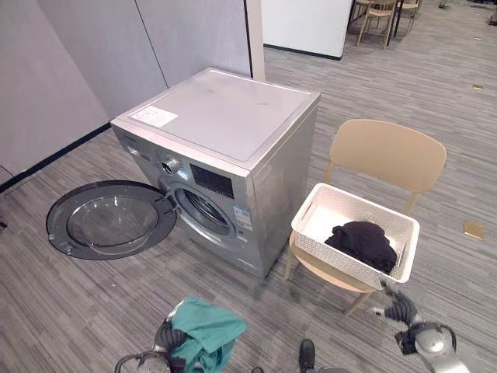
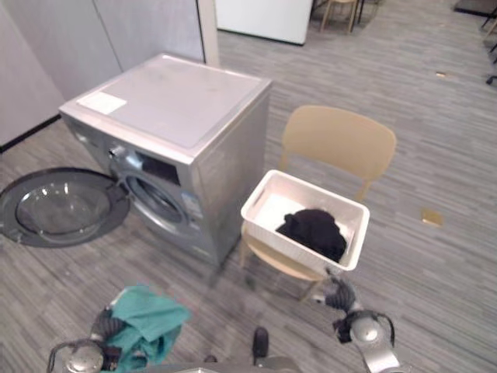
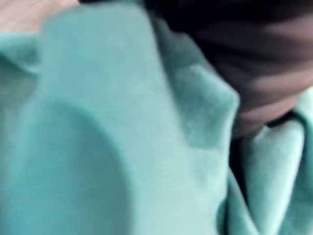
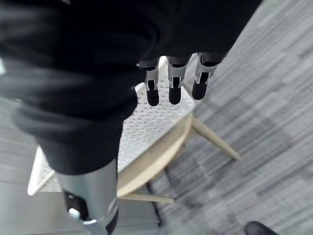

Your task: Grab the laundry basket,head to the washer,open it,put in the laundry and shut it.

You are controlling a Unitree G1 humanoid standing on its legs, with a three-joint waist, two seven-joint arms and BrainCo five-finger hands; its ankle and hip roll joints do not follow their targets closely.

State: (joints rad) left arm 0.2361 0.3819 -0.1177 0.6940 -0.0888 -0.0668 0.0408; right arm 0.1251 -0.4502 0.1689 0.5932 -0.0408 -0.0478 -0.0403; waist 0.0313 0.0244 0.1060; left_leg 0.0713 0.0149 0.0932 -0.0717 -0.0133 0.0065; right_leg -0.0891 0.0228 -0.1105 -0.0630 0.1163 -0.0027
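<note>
A white perforated laundry basket point(image 1: 320, 208) sits on a beige chair point(image 1: 388, 151) to the right of the silver washer point(image 1: 225, 116). A black garment point(image 1: 363, 242) lies inside the basket. The washer's round door point(image 1: 112, 221) is swung wide open to the left, and the drum opening point(image 1: 203, 210) is exposed. A teal garment point(image 1: 206, 328) hangs low in front of the washer, draped over my left hand point(image 1: 166, 339); it also spreads across the left wrist view as teal garment point(image 3: 98, 137). My right hand point(image 4: 168, 90) hangs open with straight fingers just in front of the basket point(image 4: 156, 122), holding nothing.
Grey partition walls point(image 1: 93, 54) stand behind and left of the washer. Striped grey carpet point(image 1: 78, 303) spreads all around. Wooden chairs point(image 1: 379, 14) stand far back on the right. A small brass floor plate point(image 1: 473, 230) lies right of the beige chair.
</note>
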